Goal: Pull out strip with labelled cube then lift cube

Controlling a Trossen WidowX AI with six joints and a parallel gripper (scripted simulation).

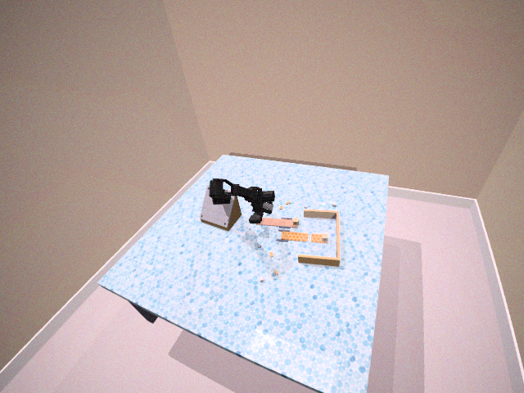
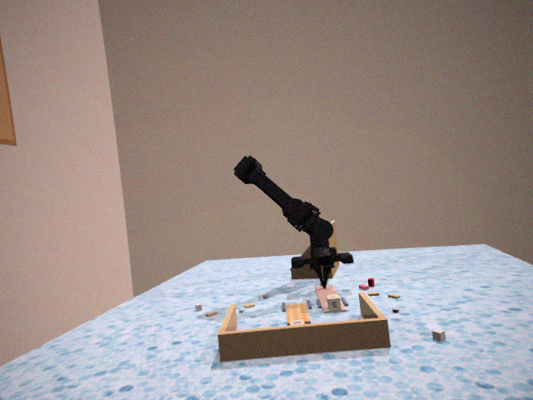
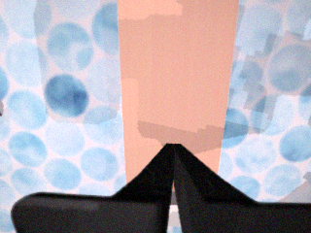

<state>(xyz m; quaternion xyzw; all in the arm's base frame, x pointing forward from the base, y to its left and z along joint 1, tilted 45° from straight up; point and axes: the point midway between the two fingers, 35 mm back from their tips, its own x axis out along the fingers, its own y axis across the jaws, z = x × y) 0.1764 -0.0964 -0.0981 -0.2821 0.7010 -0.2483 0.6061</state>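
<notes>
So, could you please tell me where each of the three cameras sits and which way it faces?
Top: high behind the arm's side, looking down on the table; whole arm, shut pincer show.
Exterior: low at the table's far side, facing the arm across the wooden three-sided frame; whole arm shows.
Wrist: on the arm, looking down; only the closed fingertips show, pressed on the pink strip.
Top and exterior share this strip, the cube and the orange strip.

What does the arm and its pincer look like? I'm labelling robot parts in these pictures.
The arm is matte black throughout, built of blocky, boxy links with no visible cables or markings. It rises from a wedge-shaped base with a grey face and tan sides. The pincer has two black fingers tapering to sharp points, below a wide black crossbar.
</notes>
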